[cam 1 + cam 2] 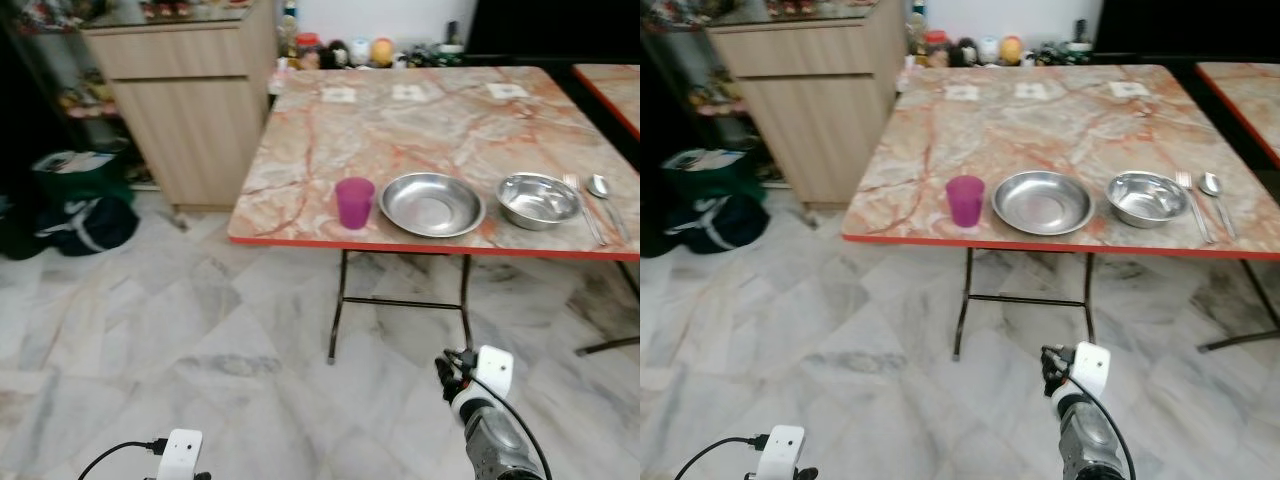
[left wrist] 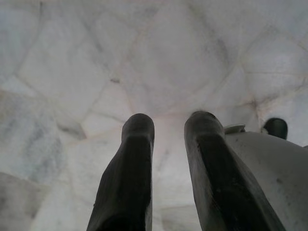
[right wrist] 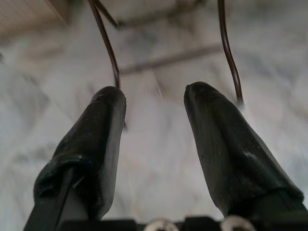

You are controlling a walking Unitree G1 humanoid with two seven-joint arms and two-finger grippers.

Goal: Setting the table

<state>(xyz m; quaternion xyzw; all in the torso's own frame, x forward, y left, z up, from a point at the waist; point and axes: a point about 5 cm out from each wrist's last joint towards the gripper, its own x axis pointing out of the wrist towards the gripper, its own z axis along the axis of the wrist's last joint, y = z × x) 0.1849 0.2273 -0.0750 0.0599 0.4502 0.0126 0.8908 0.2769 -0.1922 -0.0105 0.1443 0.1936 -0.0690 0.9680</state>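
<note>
Marble-patterned table (image 1: 420, 130) with a red edge is seen ahead, and one place setting is already lined up along its near edge: a purple cup (image 1: 354, 202), then a steel plate (image 1: 432, 205), then a steel bowl (image 1: 538, 200), with a fork (image 1: 585, 208) and a spoon (image 1: 604, 195) lying just beside the bowl; what look like three small white cards are set along the far side, though they're too small to be sure. Nothing is being carried; the left gripper (image 2: 168, 144) is held low over the pale floor tiles, fingers a little apart and empty; the right gripper (image 3: 155, 125) is pointed at the table legs (image 3: 113, 57), fingers spread and empty too. So this setting looks pretty much done, judging by the layout; the next move would call for the table to be approached, or more dishes to be fetched for another seat.
</note>
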